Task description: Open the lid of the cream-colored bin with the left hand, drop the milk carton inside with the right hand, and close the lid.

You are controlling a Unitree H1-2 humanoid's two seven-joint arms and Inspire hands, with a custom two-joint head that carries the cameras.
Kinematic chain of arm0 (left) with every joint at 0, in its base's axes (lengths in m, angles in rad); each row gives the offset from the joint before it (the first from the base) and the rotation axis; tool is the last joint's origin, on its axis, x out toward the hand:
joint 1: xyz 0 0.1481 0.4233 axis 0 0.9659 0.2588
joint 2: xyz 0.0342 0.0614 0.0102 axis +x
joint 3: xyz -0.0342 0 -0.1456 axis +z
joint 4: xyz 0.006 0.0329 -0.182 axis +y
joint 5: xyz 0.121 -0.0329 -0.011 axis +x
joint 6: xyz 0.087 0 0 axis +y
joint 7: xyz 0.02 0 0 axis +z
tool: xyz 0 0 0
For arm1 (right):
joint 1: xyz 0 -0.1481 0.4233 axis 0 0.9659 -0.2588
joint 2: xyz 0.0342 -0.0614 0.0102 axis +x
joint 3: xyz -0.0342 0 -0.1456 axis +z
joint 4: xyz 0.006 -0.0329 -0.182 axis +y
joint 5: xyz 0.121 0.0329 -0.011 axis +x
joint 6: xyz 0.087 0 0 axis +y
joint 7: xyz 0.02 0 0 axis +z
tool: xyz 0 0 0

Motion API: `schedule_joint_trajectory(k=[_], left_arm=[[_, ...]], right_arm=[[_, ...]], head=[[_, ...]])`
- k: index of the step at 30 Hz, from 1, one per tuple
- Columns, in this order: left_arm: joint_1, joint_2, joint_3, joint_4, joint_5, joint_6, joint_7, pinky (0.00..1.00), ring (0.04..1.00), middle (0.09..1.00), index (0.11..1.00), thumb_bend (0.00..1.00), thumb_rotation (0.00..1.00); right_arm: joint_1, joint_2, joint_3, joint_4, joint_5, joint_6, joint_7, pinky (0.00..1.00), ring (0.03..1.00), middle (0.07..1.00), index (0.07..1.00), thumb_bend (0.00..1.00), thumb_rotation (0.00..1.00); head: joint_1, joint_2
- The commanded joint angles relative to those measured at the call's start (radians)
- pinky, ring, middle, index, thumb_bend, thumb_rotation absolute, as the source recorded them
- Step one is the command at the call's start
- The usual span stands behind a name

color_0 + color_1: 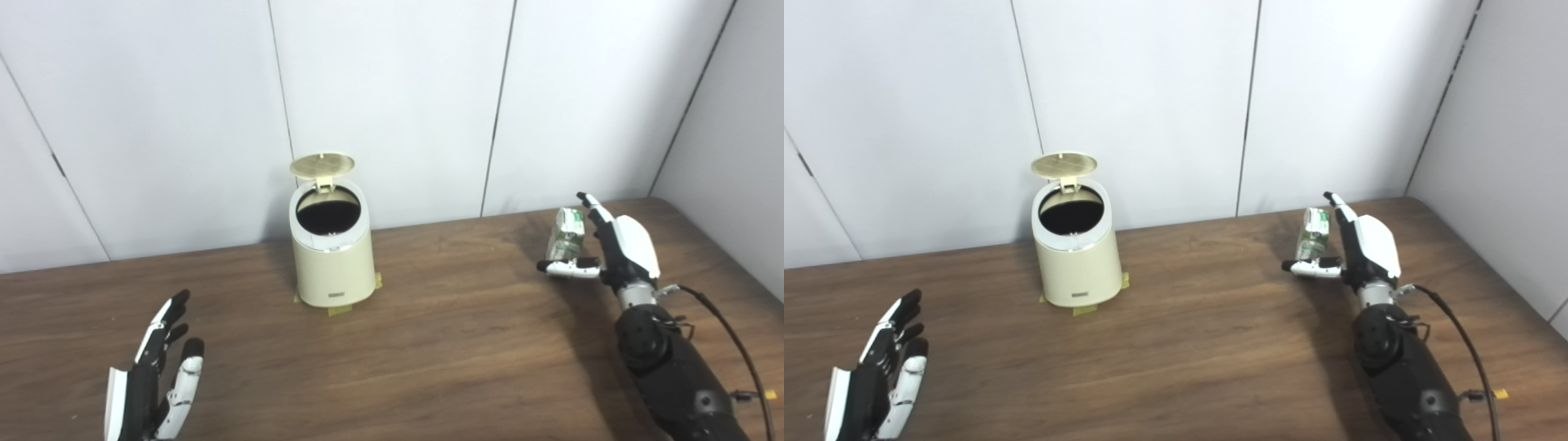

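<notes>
The cream-colored bin (334, 263) stands at the back middle of the table, its round lid (322, 164) tipped up and back so the dark inside shows. A small green and white milk carton (565, 234) stands upright at the right. My right hand (603, 248) is open right beside the carton, fingers raised behind it and thumb stretched in front of it, not closed on it. My left hand (156, 373) is open near the front left edge, far from the bin, holding nothing.
The brown wooden table (429, 343) ends at white wall panels just behind the bin. Yellow tape tabs (339, 310) stick out under the bin's base. A black cable (729, 343) runs along my right forearm.
</notes>
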Motion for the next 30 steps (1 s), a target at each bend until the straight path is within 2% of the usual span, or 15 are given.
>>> schedule_joint_trajectory(k=[1,5,8,12,14,18,21,25,30], left_arm=[[-0.01,0.033,0.008,0.033,0.005,-0.037,-0.003,0.87,0.925,0.928,0.905,0.4,0.78],[-0.009,0.041,0.008,0.035,0.012,-0.034,-0.003,0.87,0.921,0.928,0.906,0.42,0.79],[-0.007,0.048,0.01,0.021,0.009,-0.015,-0.011,0.87,0.925,0.934,0.912,0.41,0.8],[-0.01,0.059,0.018,0.03,-0.002,-0.023,-0.018,0.86,0.92,0.931,0.909,0.39,0.78],[-0.012,0.061,0.022,0.03,-0.005,-0.021,-0.019,0.86,0.92,0.932,0.908,0.39,0.78],[-0.012,0.06,0.029,0.023,-0.011,-0.008,-0.021,0.87,0.926,0.937,0.909,0.38,0.77],[-0.012,0.062,0.032,0.026,-0.007,-0.01,-0.019,0.87,0.924,0.931,0.902,0.37,0.75],[-0.013,0.074,0.035,0.034,-0.015,-0.021,-0.028,0.86,0.919,0.931,0.905,0.39,0.77],[-0.014,0.083,0.039,0.041,-0.018,-0.033,-0.03,0.86,0.923,0.928,0.905,0.38,0.76]], right_arm=[[-0.072,-0.021,-0.007,-0.003,0.014,-0.041,-0.043,0.72,0.856,0.908,0.92,1.0,0.35],[-0.105,-0.007,-0.029,0.039,0.09,-0.02,-0.015,0.7,0.851,0.938,0.932,1.0,0.33],[-0.127,0.015,-0.074,0.069,0.191,-0.014,0.008,0.67,0.822,0.941,0.932,1.0,0.3],[-0.149,0.031,-0.129,0.133,0.321,-0.099,0.04,0.79,0.881,0.921,0.924,1.0,0.3],[-0.156,0.034,-0.144,0.165,0.37,-0.138,0.057,0.8,0.874,0.904,0.927,1.0,0.32],[-0.171,0.03,-0.154,0.236,0.445,-0.204,0.111,0.76,0.839,0.889,0.953,1.0,0.38],[-0.176,0.026,-0.159,0.256,0.49,-0.238,0.15,0.77,0.858,0.894,0.946,1.0,0.38],[-0.182,0.02,-0.171,0.259,0.561,-0.237,0.232,0.79,0.859,0.898,0.944,0.99,0.34],[-0.195,-0.008,-0.157,0.279,0.581,-0.217,0.313,0.74,0.789,0.82,0.871,1.0,0.32]], head=[[-0.002,-0.001],[-0.019,-0.006],[-0.034,-0.007],[-0.051,-0.013],[-0.059,-0.015],[-0.076,-0.018],[-0.09,-0.023],[-0.113,-0.026],[-0.131,-0.026]])
